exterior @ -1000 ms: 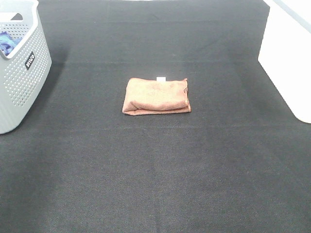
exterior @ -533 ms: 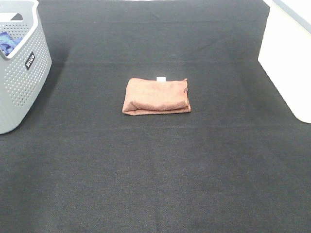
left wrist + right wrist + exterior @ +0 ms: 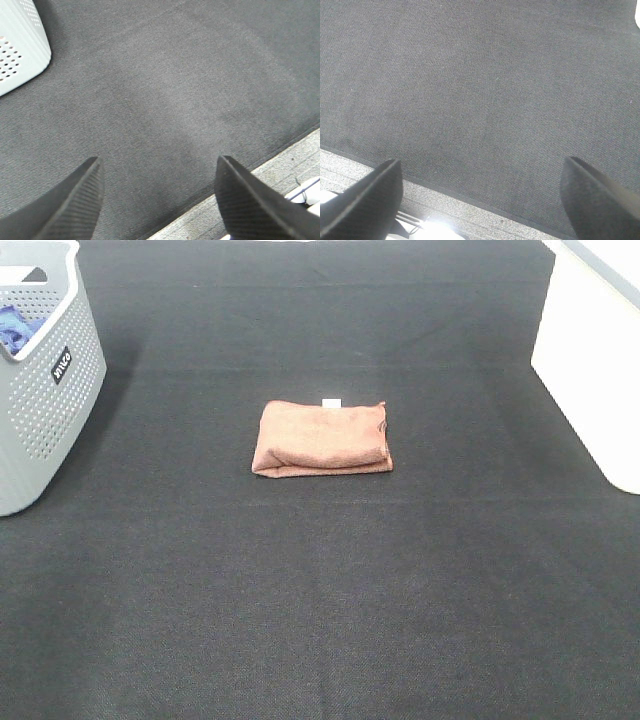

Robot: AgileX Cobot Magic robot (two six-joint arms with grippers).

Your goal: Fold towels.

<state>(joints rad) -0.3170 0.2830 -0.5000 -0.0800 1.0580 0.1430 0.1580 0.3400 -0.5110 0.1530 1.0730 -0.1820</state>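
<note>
A brown towel [image 3: 321, 438] lies folded into a small rectangle in the middle of the black mat [image 3: 320, 580], with a white tag at its far edge. Neither arm shows in the exterior high view. My left gripper [image 3: 157, 172] is open and empty above bare mat near the mat's edge. My right gripper [image 3: 480, 182] is open and empty above bare mat near the mat's edge. The towel shows in neither wrist view.
A grey perforated basket [image 3: 45, 380] stands at the far left with blue cloth inside; its corner shows in the left wrist view [image 3: 20, 45]. A white container [image 3: 600, 360] stands at the far right.
</note>
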